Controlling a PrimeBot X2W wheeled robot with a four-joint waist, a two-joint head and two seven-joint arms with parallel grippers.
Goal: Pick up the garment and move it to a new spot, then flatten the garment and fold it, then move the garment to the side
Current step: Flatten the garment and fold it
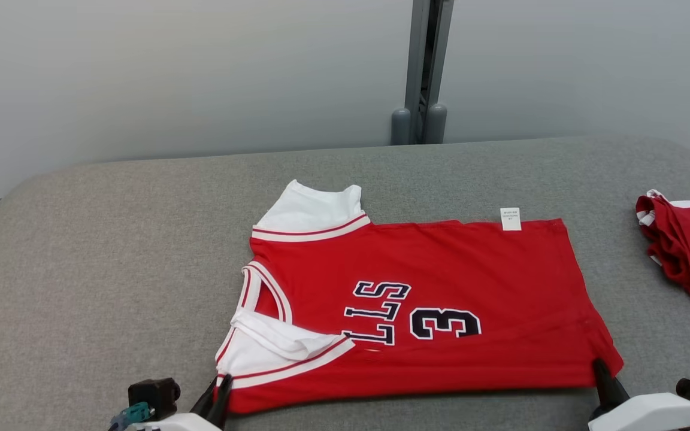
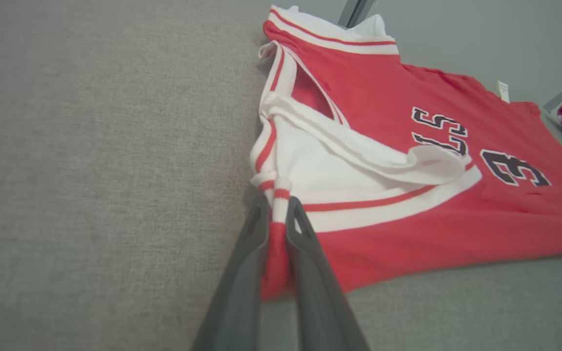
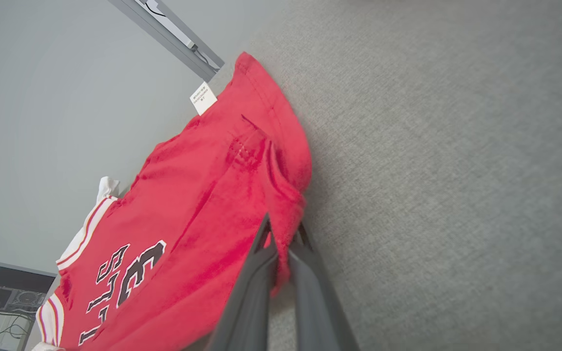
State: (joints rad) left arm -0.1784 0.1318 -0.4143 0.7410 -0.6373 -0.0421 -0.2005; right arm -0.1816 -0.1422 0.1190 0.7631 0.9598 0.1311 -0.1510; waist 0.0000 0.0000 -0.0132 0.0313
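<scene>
Garment (image 1: 441, 263) lies on the desk (image 1: 111, 239), left hand (image 2: 277, 202) and right hand (image 3: 284, 226) each pinching a near corner. Best lifted evenly (no sagging middle).

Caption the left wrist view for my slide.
Dark fingers of the left gripper pinch the striped corner of a red-and-white jersey on a grey fabric tabletop.

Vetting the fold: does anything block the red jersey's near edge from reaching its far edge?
Nothing visible. The red basketball jersey lies bare on the grey fabric table; a bunched red garment sits apart, to its right.
</scene>
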